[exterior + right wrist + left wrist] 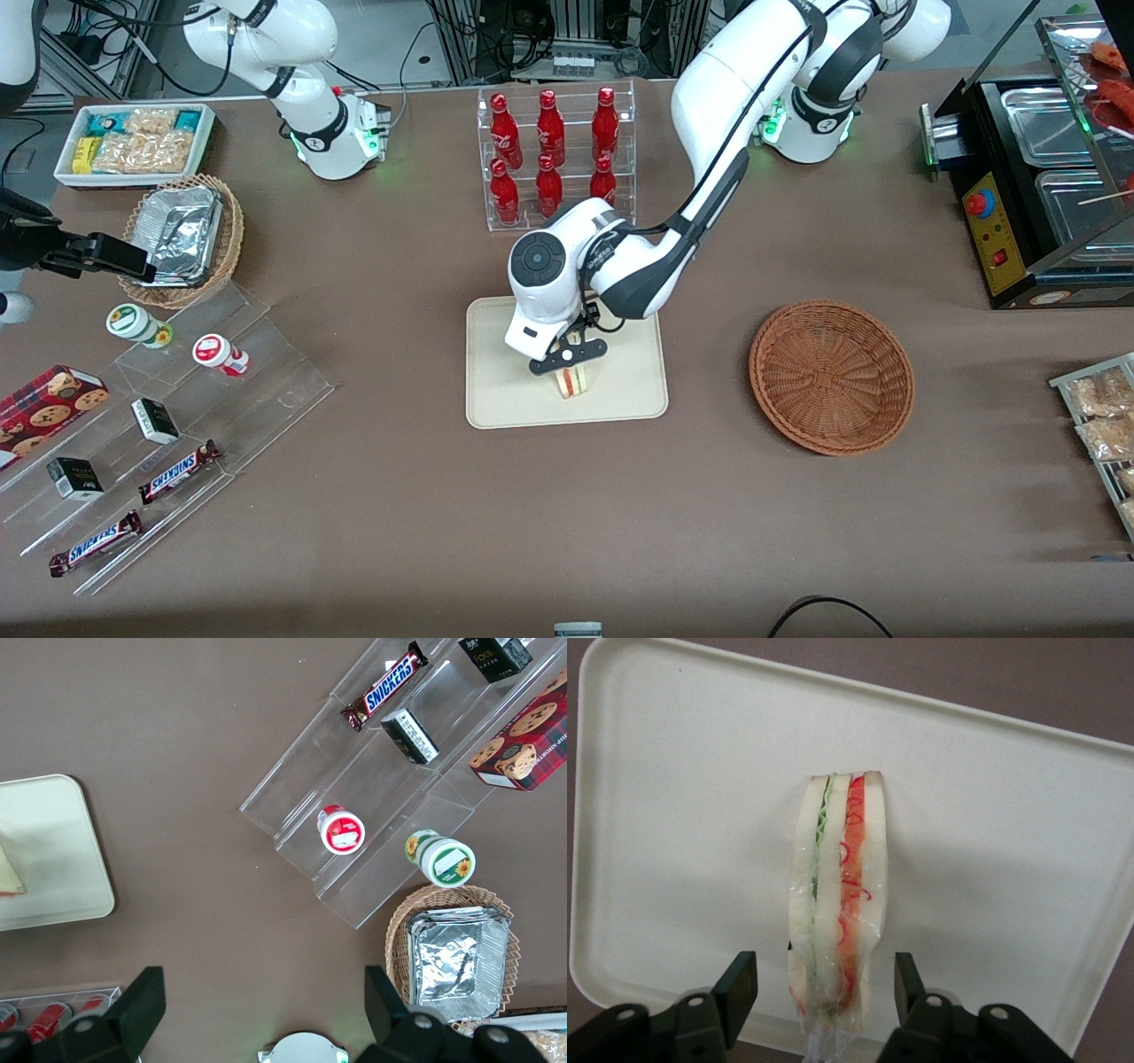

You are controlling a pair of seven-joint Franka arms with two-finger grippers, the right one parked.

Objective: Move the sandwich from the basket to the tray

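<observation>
Releasing the load: the left arm's gripper [568, 356] hangs low over the tray [496, 403], directly above the sandwich [574, 382], which stands on edge on the tray's surface, around the middle of it. From the wrist view, the gripper [825, 983] has its two fingers [737, 985] spread to either side of the sandwich [837, 904], with a visible gap between each pad and the bread; nothing is gripped. The wedge sits in clear wrap, its green and red filling layers facing up, wholly inside the tray [673, 771] rim. The basket [831, 377] lies well apart, toward the working arm's end of the table, and appears to hold nothing.

Judged from this arrangement, the transfer is essentially made and the step in hand is the withdrawal. To do it well, the fingers should be kept apart and the wrist raised straight up, without sideways drift, since a narrow wedge balanced on its edge will probably tip if a pad brushes the wrap. Only once the fingertips are above the bread should the arm swing away.
</observation>
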